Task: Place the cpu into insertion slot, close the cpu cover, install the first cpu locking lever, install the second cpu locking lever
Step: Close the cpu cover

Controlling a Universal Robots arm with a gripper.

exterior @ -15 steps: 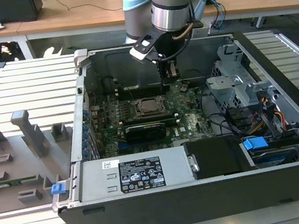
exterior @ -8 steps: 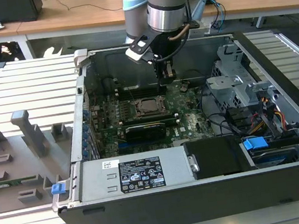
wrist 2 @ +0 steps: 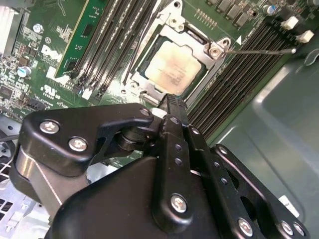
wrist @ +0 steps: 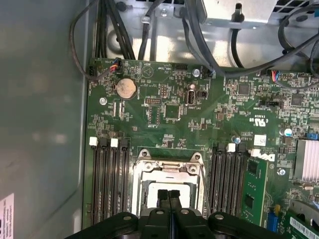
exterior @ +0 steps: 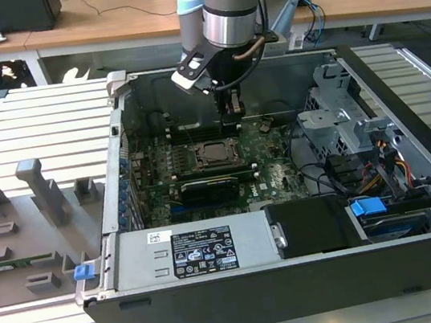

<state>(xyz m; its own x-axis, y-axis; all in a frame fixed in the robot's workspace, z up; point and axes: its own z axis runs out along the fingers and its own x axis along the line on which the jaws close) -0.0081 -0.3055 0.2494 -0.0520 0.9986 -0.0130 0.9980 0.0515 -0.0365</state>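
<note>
Pressure seemed best applied squarely by the black claw (wrist: 168, 195), fingers (wrist: 162, 195) pressed together, on the thin steel lever (wrist 2: 259, 50) jutting beside the dark metal frame cover (wrist 2: 209, 68) lying over the silver-topped square cpu (exterior: 216, 152), seated in its black-framed socket (exterior: 198, 156) mid-frame in the exterior view.

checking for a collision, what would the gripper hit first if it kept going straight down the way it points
Probably the cpu, or the cpu cover edge beside it. The shut gripper hangs right over them, but depth is unclear.
</note>
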